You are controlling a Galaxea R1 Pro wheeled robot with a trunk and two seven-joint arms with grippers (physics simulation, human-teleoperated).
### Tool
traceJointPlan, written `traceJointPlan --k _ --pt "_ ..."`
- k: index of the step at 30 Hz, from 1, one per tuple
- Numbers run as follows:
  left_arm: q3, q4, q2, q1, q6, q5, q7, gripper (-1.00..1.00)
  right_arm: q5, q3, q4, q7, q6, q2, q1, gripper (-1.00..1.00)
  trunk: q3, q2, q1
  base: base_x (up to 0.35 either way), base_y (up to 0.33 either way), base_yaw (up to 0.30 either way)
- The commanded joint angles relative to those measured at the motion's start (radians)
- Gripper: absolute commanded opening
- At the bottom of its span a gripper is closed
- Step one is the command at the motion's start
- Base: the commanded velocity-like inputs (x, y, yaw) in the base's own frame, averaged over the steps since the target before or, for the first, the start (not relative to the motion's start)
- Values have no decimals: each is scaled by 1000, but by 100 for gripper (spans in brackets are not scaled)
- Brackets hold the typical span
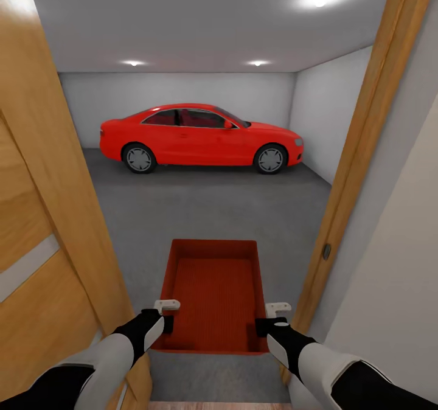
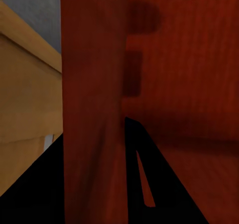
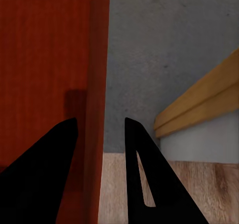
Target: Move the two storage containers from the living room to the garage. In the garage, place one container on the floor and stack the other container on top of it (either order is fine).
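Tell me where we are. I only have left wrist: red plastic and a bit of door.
Observer: In the garage doorway. Head view shows the door frame alongside and grey garage floor ahead.
Operator: Anything ahead?
Observer: A red car parked along the far wall, well beyond the container.
Operator: Right side on it?
Observer: Right wrist view shows the right gripper with its jaws either side of the container's right wall.
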Motion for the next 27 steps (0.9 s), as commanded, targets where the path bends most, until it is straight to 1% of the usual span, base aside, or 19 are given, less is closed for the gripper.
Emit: traceJointPlan --k 1,4,7,27 --pt "14 -5 19 -1 -13 -30 9 -100 -17 16 1 -5 3 0 0 -100 -2 -2 1 0 0 0" --pt "14 -5 19 -1 -13 -30 11 -100 -17 16 1 -5 3 0 0 -100 -2 -2 1 67 0 0" --pt "14 -4 19 -1 -13 -30 11 -100 -17 16 1 -5 3 0 0 -100 -2 -2 1 213 0 0" --pt "14 -4 19 -1 -13 -28 7 -100 -17 16 1 -5 3 1 0 -100 -2 -2 1 316 0 0"
